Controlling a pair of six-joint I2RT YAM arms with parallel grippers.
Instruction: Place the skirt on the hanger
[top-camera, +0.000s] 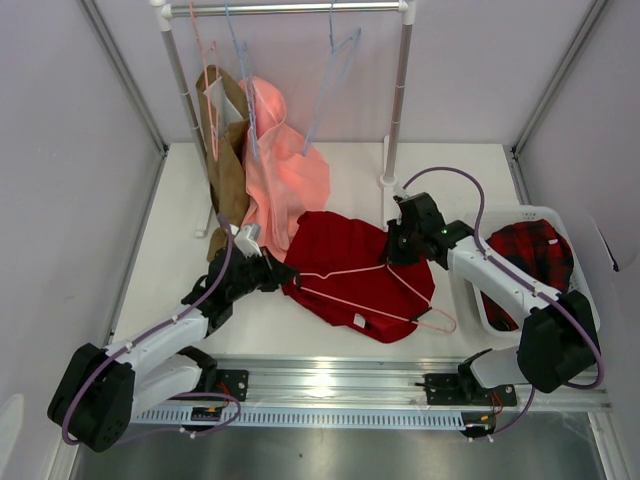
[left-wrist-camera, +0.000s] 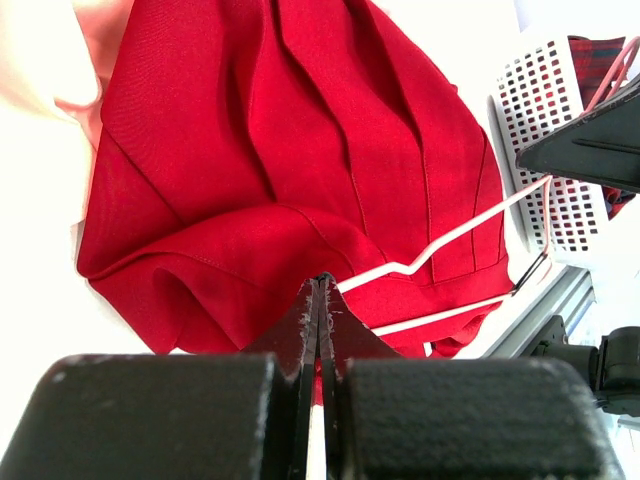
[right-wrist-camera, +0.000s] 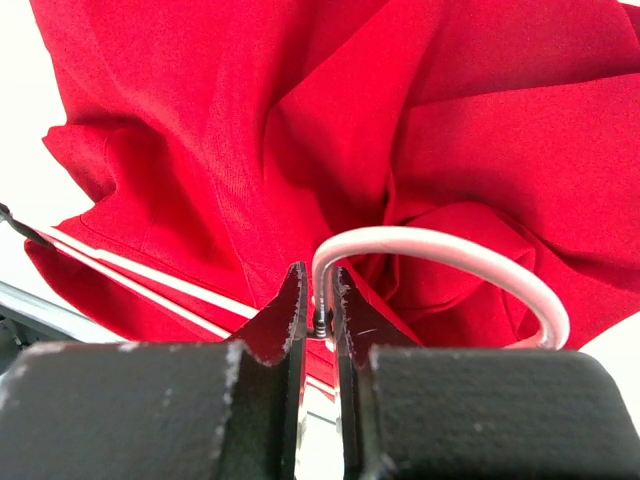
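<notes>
Only the right pincer (right-wrist-camera: 320, 285) clenches the hanger (right-wrist-camera: 440, 245); we should ease its free corner into the skirt (top-camera: 345, 245).

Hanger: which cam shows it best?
Top external: the hanger shows whole there, its full outline lying on the skirt between both claws. Left wrist shows only two wires running out from the left claw; right wrist shows only a curved bend at the right claw and two wires running off to the left.
</notes>
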